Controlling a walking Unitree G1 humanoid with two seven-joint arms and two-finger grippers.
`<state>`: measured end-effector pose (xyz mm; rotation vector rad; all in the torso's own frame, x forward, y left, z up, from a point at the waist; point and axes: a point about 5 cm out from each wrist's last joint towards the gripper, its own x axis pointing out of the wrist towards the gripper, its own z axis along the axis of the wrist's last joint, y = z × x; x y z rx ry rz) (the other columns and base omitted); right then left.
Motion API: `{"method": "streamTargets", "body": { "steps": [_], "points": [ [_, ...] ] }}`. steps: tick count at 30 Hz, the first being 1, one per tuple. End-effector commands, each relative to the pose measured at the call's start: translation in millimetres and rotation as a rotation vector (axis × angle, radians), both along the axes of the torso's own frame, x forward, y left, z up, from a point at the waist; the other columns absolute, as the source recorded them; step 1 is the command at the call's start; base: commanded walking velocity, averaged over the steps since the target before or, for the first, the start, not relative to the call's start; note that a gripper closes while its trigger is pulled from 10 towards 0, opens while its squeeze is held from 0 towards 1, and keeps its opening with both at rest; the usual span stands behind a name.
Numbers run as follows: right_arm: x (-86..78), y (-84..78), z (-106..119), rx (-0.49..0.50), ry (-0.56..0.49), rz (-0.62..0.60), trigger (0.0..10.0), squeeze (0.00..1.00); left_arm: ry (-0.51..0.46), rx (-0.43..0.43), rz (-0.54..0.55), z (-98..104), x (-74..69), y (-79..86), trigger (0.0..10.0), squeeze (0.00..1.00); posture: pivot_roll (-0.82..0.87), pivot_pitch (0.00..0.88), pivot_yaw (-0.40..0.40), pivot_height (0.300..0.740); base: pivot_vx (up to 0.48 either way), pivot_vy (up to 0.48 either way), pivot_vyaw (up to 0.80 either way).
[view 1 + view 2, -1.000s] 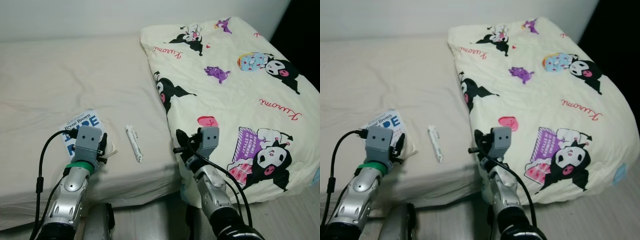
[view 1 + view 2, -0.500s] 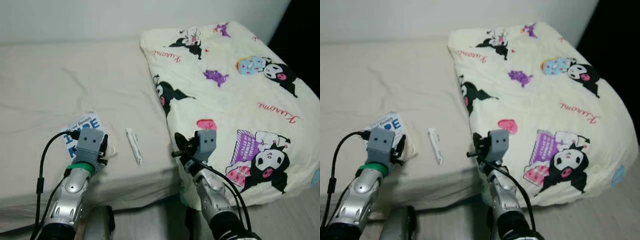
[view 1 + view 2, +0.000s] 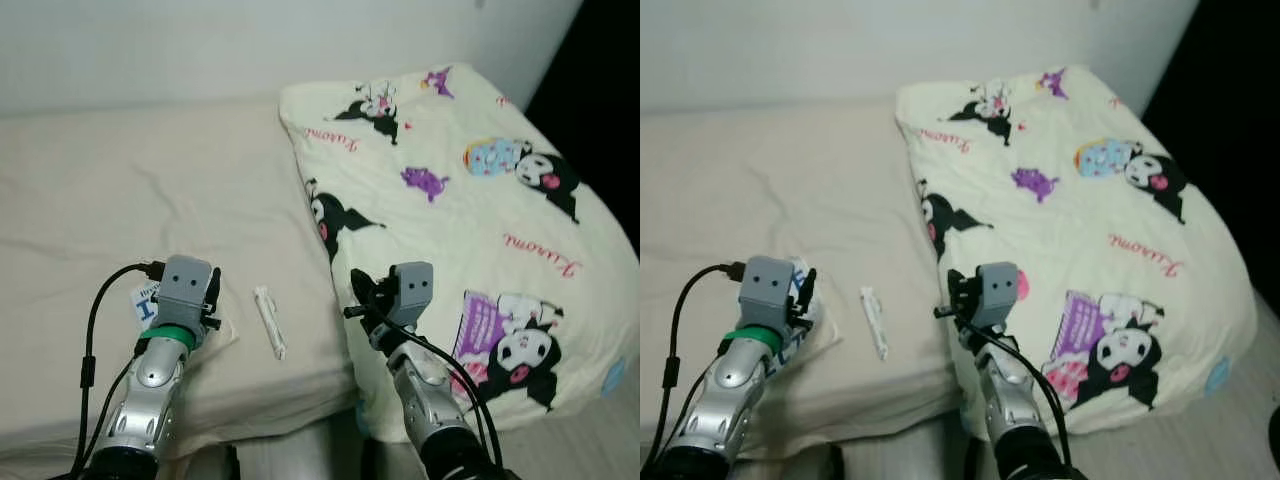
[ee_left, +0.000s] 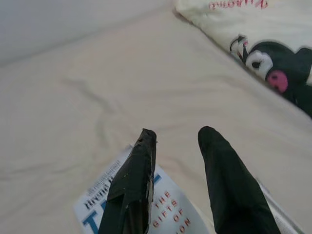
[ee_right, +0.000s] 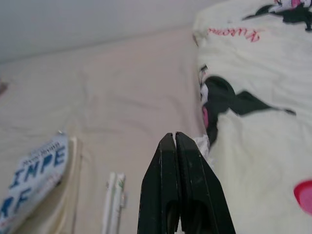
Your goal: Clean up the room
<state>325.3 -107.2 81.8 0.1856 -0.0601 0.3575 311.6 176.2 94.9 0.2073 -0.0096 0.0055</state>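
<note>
Down at the near edge of the bed [image 3: 120, 180], the left gripper [image 4: 176, 141] hangs right over the book [image 4: 170, 207], its two black fingers spread moderately wide with nothing between them, tips above the printed cover. That is where trouble could start: the book lies flat on a soft mattress close to the edge, so a downward pinch may only press it into the sheet, or a finger catching one corner could nudge it off onto the floor. Just beside it, toward the robot's right, lies the small white tube [image 3: 269, 321], apart from the book and untouched; a sweeping move of either arm could roll it over the edge too. The right gripper [image 5: 175, 139] sits at the seam between sheet and patterned duvet [image 3: 470, 200], fingers pressed together, holding a crumpled white scrap. If it pushes forward closed, it looks likely to snag the duvet's hem or drag the fabric, and the black cable looping off that wrist could catch as well. Farther back, the duvet lies heaped over the bed's right half up to the wall [image 3: 200, 40], its bulk overhanging the near side, so a tug there might slide it down.
</note>
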Motion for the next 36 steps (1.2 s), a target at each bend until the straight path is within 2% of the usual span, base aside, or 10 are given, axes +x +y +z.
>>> {"method": "streamTargets", "body": {
  "steps": [1,8,16,25,36],
  "points": [
    [-3.8,0.2,-6.2,0.000,0.028,-0.004,10.0,0.00,0.028,0.001,0.009,-8.6,-5.2,0.8,10.0,0.00,0.06,0.000,0.055,0.688,0.000,0.000,0.00],
    [-5.2,-0.7,-7.9,0.000,0.034,-0.007,10.0,0.00,0.025,0.011,0.028,-8.9,-6.0,3.8,10.0,0.00,0.06,0.000,0.053,0.708,0.000,0.000,0.00],
    [-3.4,-3.1,-6.6,-0.007,0.037,-0.008,10.0,0.00,0.016,0.003,0.060,-5.0,-0.1,8.7,10.0,0.00,0.05,0.000,0.043,0.738,0.000,0.000,0.00],
    [-2.0,0.6,-9.0,-0.039,0.077,0.030,10.0,0.00,0.025,-0.005,0.064,-5.3,3.2,10.5,10.0,0.00,0.04,0.000,0.063,0.740,0.000,0.000,0.00],
    [-2.0,0.8,-10.8,-0.029,0.091,-0.006,10.0,0.00,0.038,-0.009,0.073,-6.4,3.6,15.8,10.0,0.00,0.05,0.000,0.066,0.740,0.000,0.000,0.00]
  ]
}}
